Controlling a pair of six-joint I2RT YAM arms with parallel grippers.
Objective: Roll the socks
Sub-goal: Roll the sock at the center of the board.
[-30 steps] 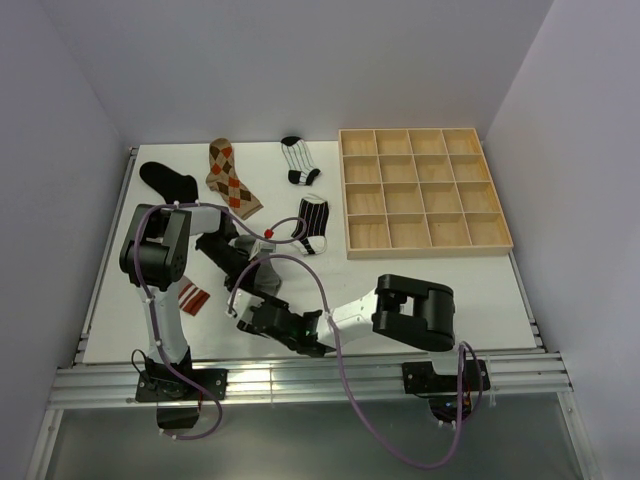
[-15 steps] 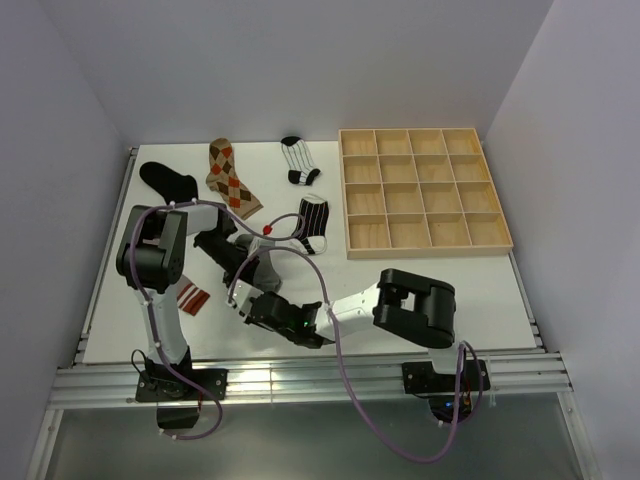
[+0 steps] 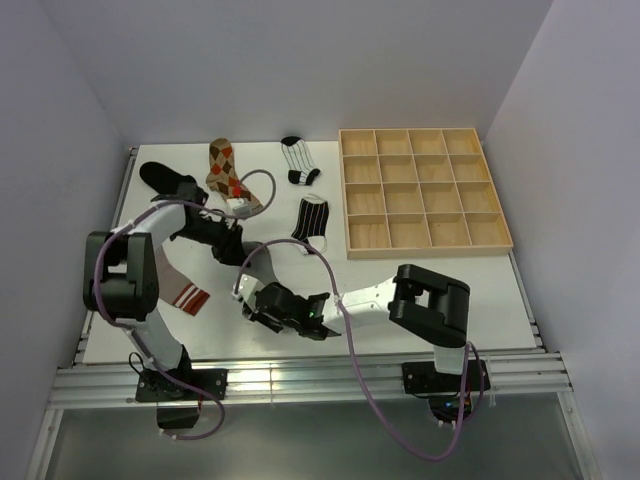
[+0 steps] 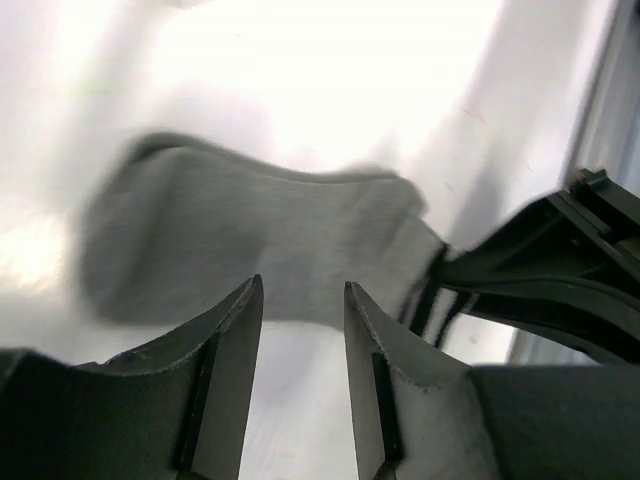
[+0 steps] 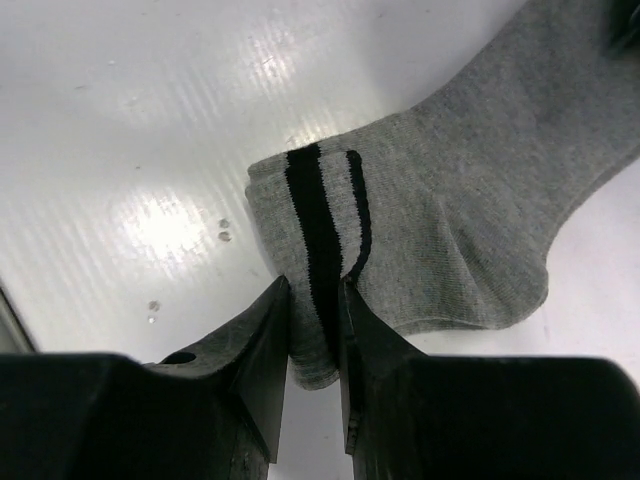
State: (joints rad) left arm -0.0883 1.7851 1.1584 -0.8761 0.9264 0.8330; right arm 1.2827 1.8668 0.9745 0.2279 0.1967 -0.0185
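Observation:
A grey sock (image 3: pixel 268 263) with black bands at its cuff lies on the white table, left of centre. My right gripper (image 3: pixel 256 297) is shut on that cuff; the right wrist view shows the fingers (image 5: pixel 270 340) pinching the banded edge (image 5: pixel 318 225). My left gripper (image 3: pixel 238 252) is open and empty, above the sock's other end (image 4: pixel 250 245), tips apart (image 4: pixel 300 300) over its edge. Farther back lie an argyle sock (image 3: pixel 228 175), a black sock (image 3: pixel 165 180) and two black-and-white striped socks (image 3: pixel 297 160) (image 3: pixel 313 220).
A wooden grid tray (image 3: pixel 425 190) stands at the back right. A red-and-white striped sock end (image 3: pixel 188 297) lies near the left arm's base. The left arm's cable loops over the argyle sock. Walls close in the table on three sides.
The left arm has swung its elbow out to the left and its gripper has moved toward the back, still over the grey sock. The right gripper has stayed in place, still holding the cuff.

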